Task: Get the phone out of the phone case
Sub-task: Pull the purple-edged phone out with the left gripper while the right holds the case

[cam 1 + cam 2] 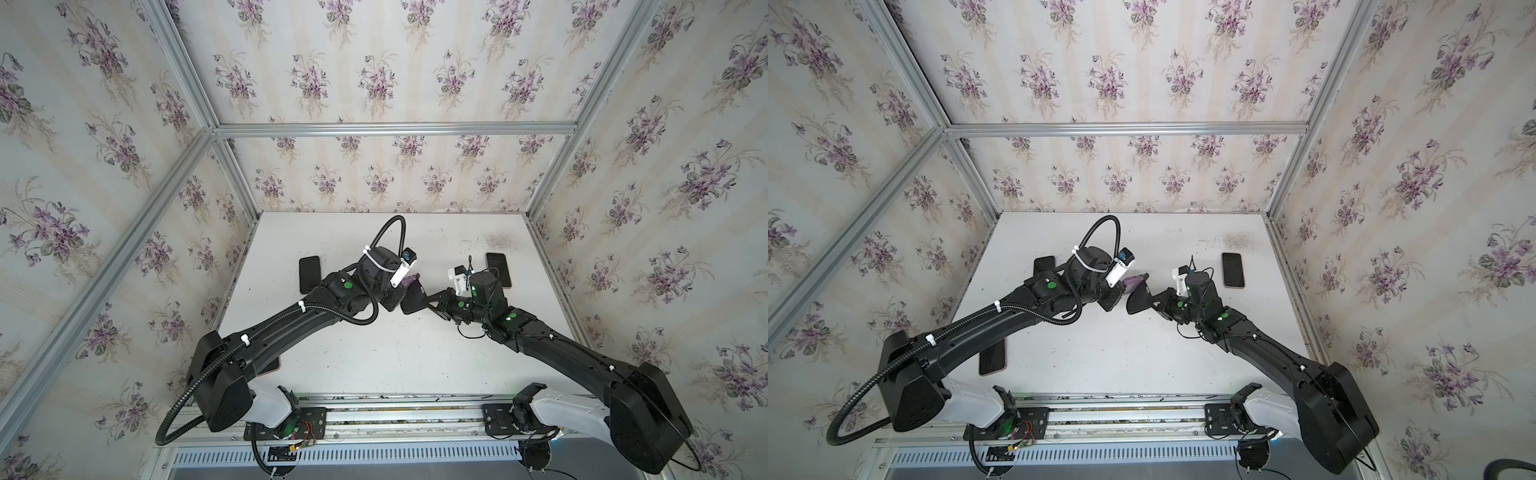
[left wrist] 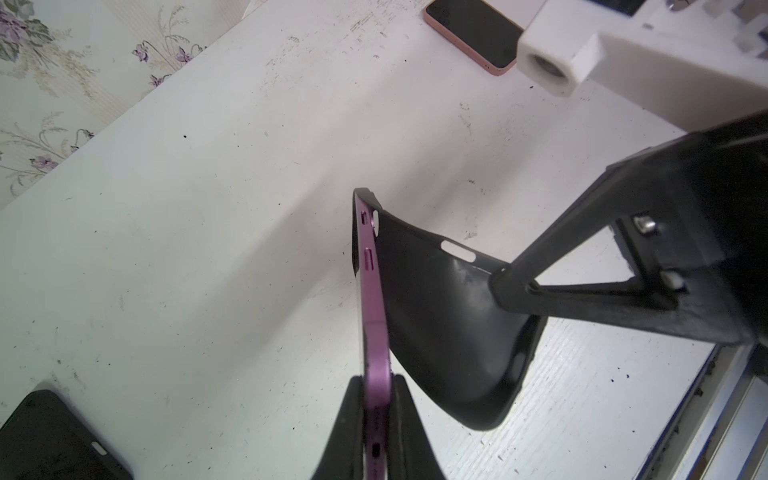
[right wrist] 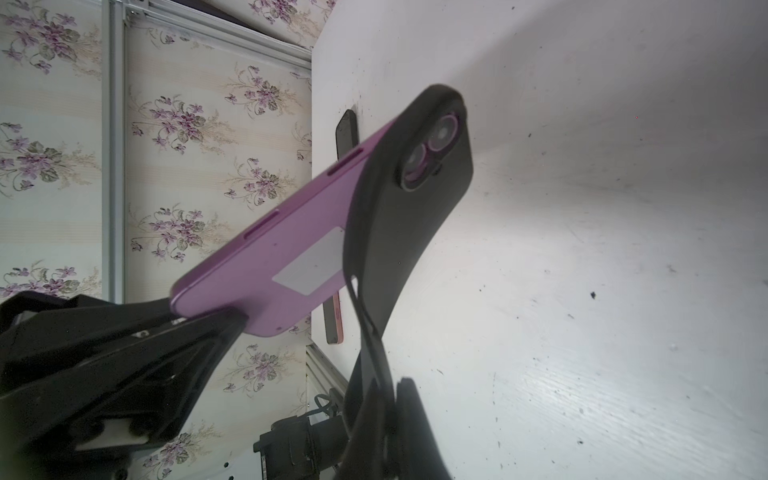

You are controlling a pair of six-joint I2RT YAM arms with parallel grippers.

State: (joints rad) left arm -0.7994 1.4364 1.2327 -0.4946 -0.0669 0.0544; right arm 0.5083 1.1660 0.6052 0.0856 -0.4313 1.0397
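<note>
Over white table (image 1: 374, 353), left pincer (image 2: 376, 382) clamps phone (image 2: 371, 291); right pincer (image 3: 388, 390), angled inward, apparently pinches case (image 3: 399, 232).

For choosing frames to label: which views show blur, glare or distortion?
Both top views: sharp, wide-angle stretch toward the edges. Left wrist view: purple phone sharp, near jaws soft. Right wrist view: table glares white, black case clear, near jaws blurred.

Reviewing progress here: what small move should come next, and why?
Probably the right gripper pulls the black case further off the camera end. The left gripper clamps the purple phone by its bare bottom end and the case is peeled away there, but the lenses still sit in its cutout.
</note>
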